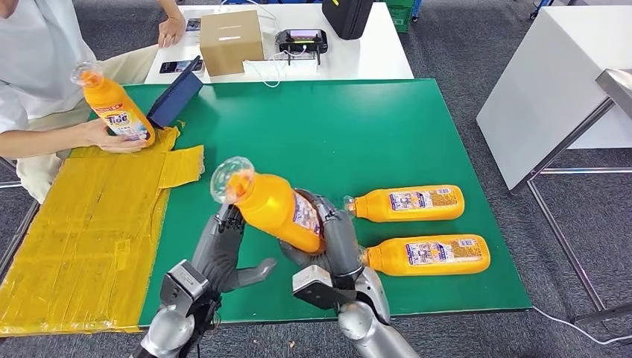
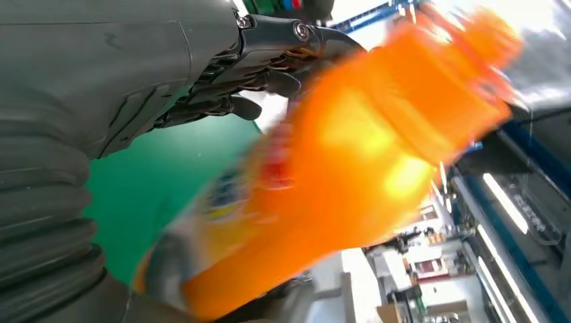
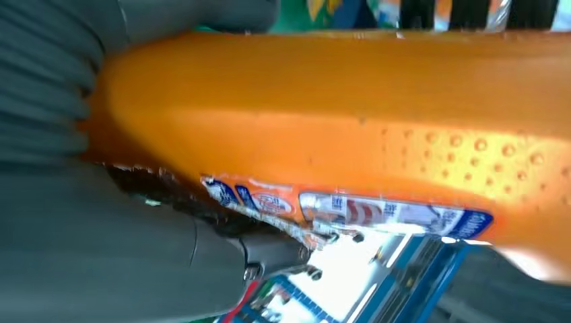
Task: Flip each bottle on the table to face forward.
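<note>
Our right hand [image 1: 328, 239] has a firm grasp on the orange bottle [image 1: 277, 210], glossy plastic held tilted above the near edge of the green mat [image 1: 358, 134], its clear rounded cap pointing up and to the left. From the right wrist we see its smooth body up close, a patch of raised dots on one flank and a label strip along the edge. Our left hand [image 1: 223, 250] sits just beside the bottle's neck, dark fingers reaching up toward the cap; we cannot tell whether they actually grip it. The left wrist view shows the bottle blurred.

To the right, two more orange bottles lie flat on the felt-like mat, the farther lying bottle [image 1: 408, 203] and the nearer lying bottle [image 1: 428, 255], both with pale back labels facing up, caps toward our hands.

At far left a person's hand [image 1: 112, 136] steadies another bottle [image 1: 115, 108], over yellow taped cardboard [image 1: 82, 231]. A plain brown box [image 1: 231, 41] stands on the white table [image 1: 373, 56] beyond.
</note>
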